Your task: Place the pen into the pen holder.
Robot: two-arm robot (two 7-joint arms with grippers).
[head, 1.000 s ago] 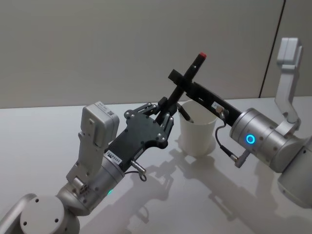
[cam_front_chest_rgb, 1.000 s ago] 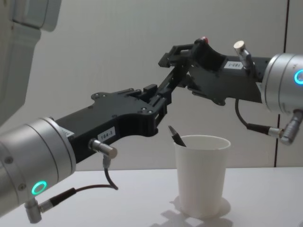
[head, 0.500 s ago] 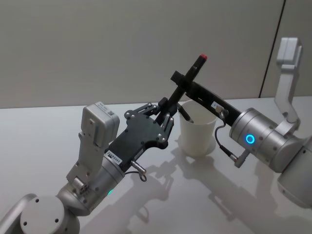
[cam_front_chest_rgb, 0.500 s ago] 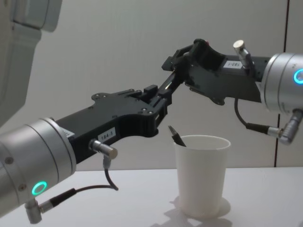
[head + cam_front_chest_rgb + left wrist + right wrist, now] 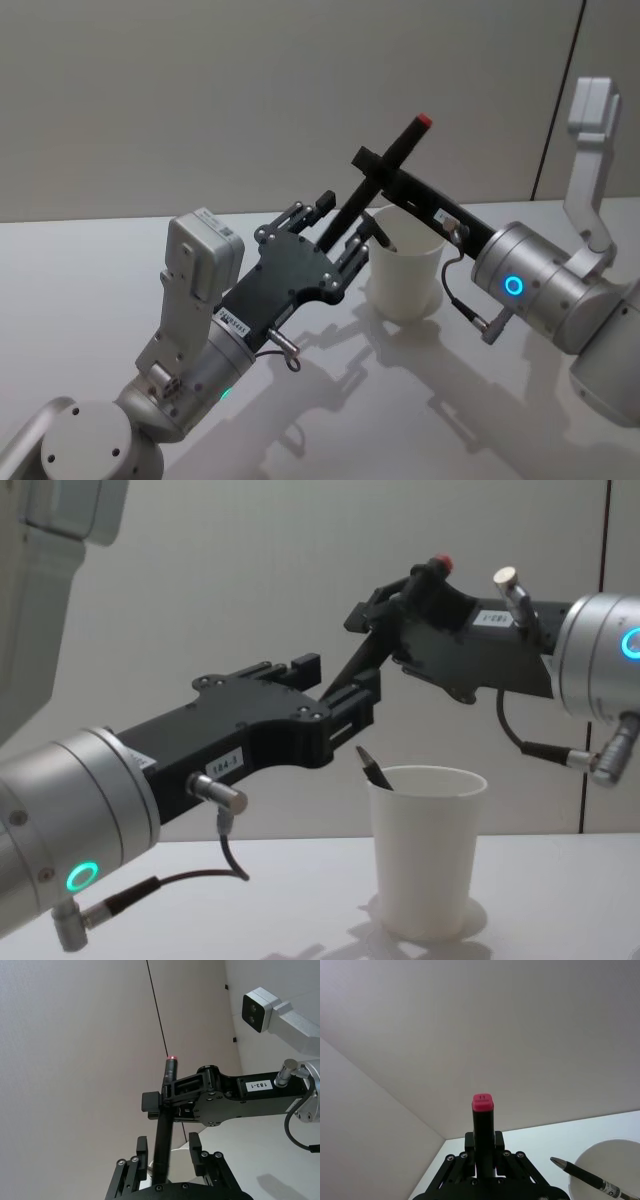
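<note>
A black pen (image 5: 403,140) with a red end cap points up and away, tilted, above and left of the pen holder (image 5: 405,275), a white paper cup on the table. My right gripper (image 5: 371,163) is shut on the pen's upper half; the pen (image 5: 482,1121) rises between its fingers. My left gripper (image 5: 340,226) stands open around the pen's lower end, its fingers (image 5: 142,1148) apart from the shaft (image 5: 162,1132) on both sides. In the chest view the pen (image 5: 358,666) slants from the left gripper (image 5: 335,684) up to the right gripper (image 5: 378,606), above the holder (image 5: 425,850).
Another dark pen (image 5: 375,769) leans inside the cup, its tip above the rim (image 5: 585,1177). The white table (image 5: 420,400) spreads around the cup. A grey wall with a dark vertical seam (image 5: 558,110) stands behind.
My left gripper's fingers have spread apart and let go of the pen. The right gripper keeps hold of it, and the pen has shifted slightly up and to the right.
</note>
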